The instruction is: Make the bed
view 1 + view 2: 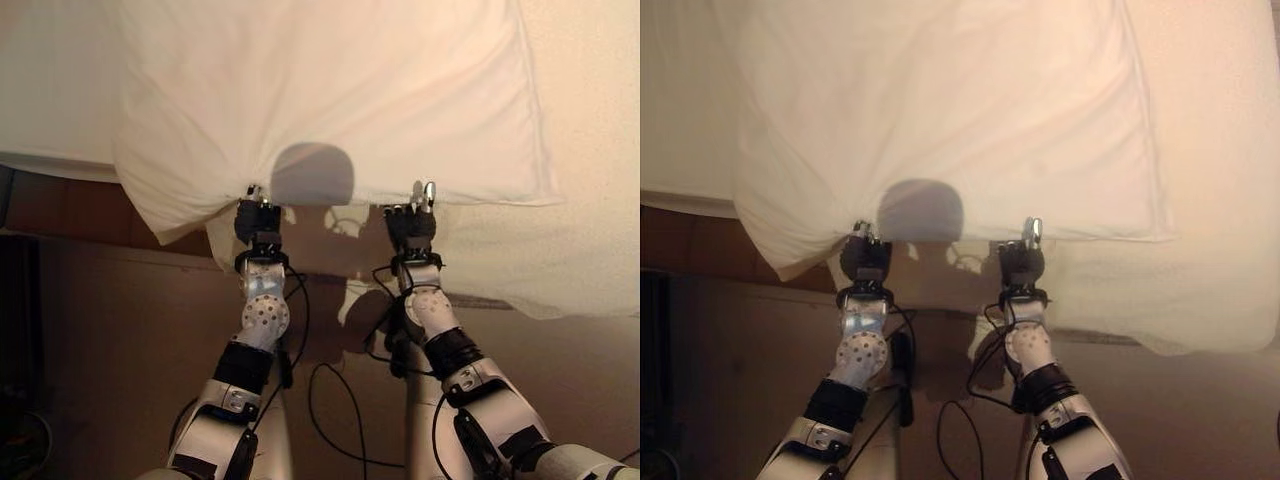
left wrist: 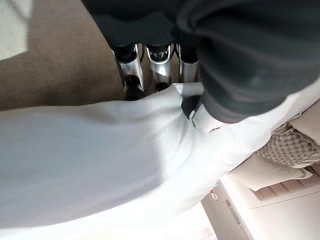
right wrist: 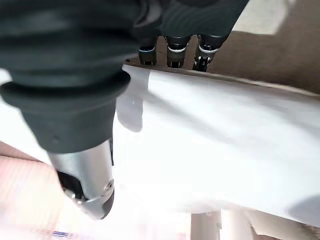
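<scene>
White pillow [image 1: 330,100] near edge overhanging the bed [image 1: 590,150], left hand [image 1: 256,220] pinching it, right hand [image 1: 410,222] open around its edge

No text, label, number or sign can be read anywhere in these views. The white pillow [image 1: 330,100] and the cream bedding [image 1: 590,150] are plain, with no tag or print showing. The dark ribbed covers of the left hand [image 1: 258,222] and the right hand [image 1: 410,224] bear no legible marking.
</scene>
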Robot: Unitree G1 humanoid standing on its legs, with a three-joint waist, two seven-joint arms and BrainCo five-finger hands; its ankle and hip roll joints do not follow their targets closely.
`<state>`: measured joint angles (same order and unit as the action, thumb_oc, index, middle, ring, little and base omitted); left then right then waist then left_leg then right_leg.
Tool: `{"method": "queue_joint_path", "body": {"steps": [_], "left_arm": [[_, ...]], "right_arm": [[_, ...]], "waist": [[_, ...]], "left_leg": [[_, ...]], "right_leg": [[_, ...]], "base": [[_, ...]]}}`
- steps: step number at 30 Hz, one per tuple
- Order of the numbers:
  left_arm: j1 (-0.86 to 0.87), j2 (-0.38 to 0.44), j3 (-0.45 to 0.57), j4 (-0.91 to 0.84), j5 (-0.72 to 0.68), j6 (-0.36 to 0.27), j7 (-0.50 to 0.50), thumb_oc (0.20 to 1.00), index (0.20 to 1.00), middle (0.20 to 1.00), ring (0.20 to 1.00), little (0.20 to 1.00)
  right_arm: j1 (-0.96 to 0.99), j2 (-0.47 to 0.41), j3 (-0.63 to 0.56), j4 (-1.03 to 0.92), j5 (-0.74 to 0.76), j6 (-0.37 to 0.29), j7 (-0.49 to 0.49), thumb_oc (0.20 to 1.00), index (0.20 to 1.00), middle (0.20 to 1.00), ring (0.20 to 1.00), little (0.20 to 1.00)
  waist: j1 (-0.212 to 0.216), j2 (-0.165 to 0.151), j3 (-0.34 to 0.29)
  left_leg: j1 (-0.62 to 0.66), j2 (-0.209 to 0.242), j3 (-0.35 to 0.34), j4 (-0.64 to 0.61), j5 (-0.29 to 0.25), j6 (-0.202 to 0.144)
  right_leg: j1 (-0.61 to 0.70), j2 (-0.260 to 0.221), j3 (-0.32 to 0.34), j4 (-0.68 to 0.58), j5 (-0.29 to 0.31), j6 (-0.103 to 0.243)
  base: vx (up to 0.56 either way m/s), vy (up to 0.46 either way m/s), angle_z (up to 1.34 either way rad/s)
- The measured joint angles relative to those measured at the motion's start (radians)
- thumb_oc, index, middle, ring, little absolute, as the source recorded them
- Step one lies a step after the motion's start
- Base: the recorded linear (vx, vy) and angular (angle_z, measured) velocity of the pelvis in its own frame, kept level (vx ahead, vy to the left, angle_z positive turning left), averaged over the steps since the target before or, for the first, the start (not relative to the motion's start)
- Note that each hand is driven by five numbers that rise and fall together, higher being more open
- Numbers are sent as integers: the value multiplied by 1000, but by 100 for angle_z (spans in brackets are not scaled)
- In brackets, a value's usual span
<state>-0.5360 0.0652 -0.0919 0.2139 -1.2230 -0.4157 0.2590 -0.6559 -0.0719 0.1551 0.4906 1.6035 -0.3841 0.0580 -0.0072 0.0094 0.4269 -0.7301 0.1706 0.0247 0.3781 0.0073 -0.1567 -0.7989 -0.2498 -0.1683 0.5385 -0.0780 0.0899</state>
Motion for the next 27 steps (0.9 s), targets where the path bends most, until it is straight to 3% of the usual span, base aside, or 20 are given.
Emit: {"method": "queue_joint_path", "body": {"steps": [11, 21, 22, 23, 24, 27], "left_arm": [[-19, 1, 77, -44, 105, -50, 187, 200, 200, 200, 200, 200], [-49, 0, 119, -49, 152, -54, 294, 200, 200, 200, 200, 200], [-49, 0, 120, -49, 152, -54, 294, 200, 200, 200, 200, 200], [-49, 0, 120, -49, 152, -54, 294, 200, 200, 200, 200, 200], [-49, -1, 120, -49, 152, -54, 294, 200, 200, 200, 200, 200], [-51, -5, 120, -49, 152, -54, 294, 200, 200, 200, 200, 200]], "right_arm": [[-19, -53, -40, -2, -6, 2, -40, 1000, 1000, 1000, 1000, 1000], [-64, -75, -91, 0, -21, 2, -92, 1000, 1000, 1000, 1000, 1000], [-63, -80, -91, 0, -21, 2, -94, 533, 533, 533, 533, 533], [-64, -85, -91, 0, -21, 2, -96, 429, 429, 429, 429, 429], [-64, -90, -91, 0, -22, 2, -99, 200, 200, 200, 200, 200], [-64, -98, -91, 0, -22, 2, -100, 200, 200, 200, 200, 200]], "waist": [[1, 1, 0], [5, 2, -1], [8, 3, -2], [10, 3, -2], [12, 3, -2], [18, 3, -2]], "left_leg": [[-8, 0, 0, -2, 0, 0], [-21, 0, 0, -1, 1, -1], [-21, 0, 0, -1, 1, -1], [-21, 0, 0, -1, 1, -1], [-20, 0, 0, -1, 1, -1], [-20, 0, 0, -1, 1, -1]], "right_leg": [[-14, 0, 4, 8, -2, -1], [-28, 0, 5, 12, -3, -3], [-28, 0, 4, 12, -3, -3], [-28, 0, 4, 12, -3, -3], [-28, 0, 4, 12, -3, -3], [-28, 0, 4, 13, -3, -3]], "base": [[0, 0, 0], [0, 0, 0], [0, 0, 0], [0, 0, 0], [0, 0, 0], [0, 0, 0]]}}
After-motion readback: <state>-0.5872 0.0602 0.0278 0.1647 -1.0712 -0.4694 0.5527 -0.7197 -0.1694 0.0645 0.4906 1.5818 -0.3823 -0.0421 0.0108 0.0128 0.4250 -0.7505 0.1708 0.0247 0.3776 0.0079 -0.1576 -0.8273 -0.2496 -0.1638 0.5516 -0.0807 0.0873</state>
